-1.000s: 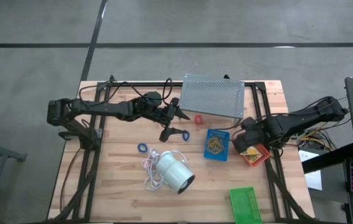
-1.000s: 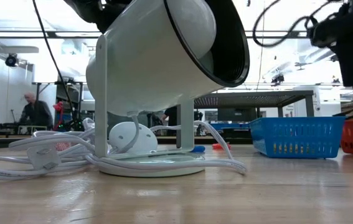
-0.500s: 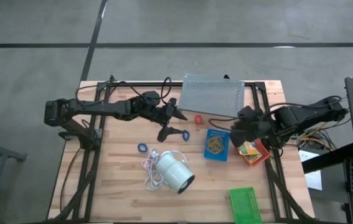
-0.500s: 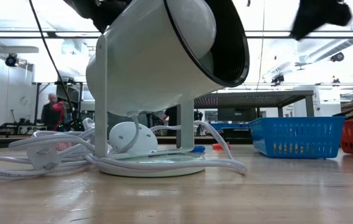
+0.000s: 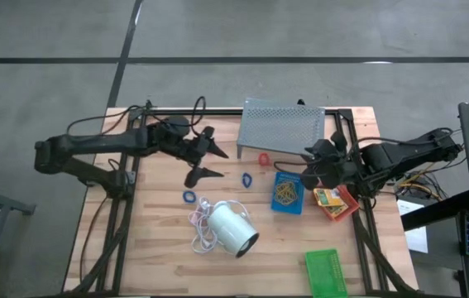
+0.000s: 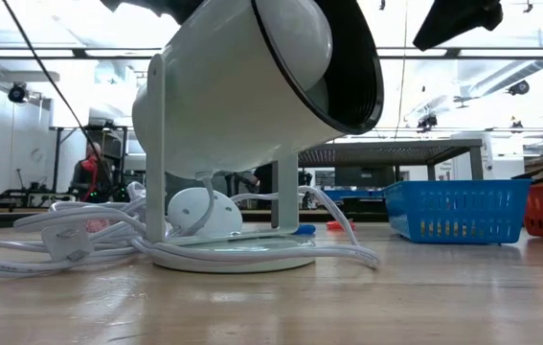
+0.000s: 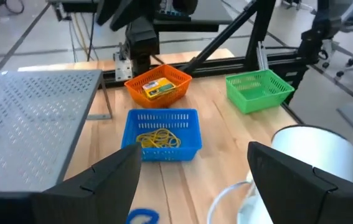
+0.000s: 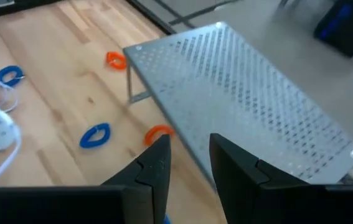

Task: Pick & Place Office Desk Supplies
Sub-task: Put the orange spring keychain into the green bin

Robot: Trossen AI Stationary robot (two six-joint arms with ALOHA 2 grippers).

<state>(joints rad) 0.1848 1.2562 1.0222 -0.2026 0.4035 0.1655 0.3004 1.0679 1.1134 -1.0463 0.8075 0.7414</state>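
1. Even, soft light falls on the table from above; shadows under the arms are faint and short
2. In the low view, long ceiling lights glare white behind the scene, and the near edge of the table is out of focus
3. The white lamp shows a bright sheen on its shell
4. In the right wrist view the metal stand and the far corner are smeared with blur
5. The left wrist view is fairly sharp, though the close dark fingers look soft

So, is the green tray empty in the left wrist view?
Yes, the green tray shows only its own mesh walls and floor, with nothing inside.
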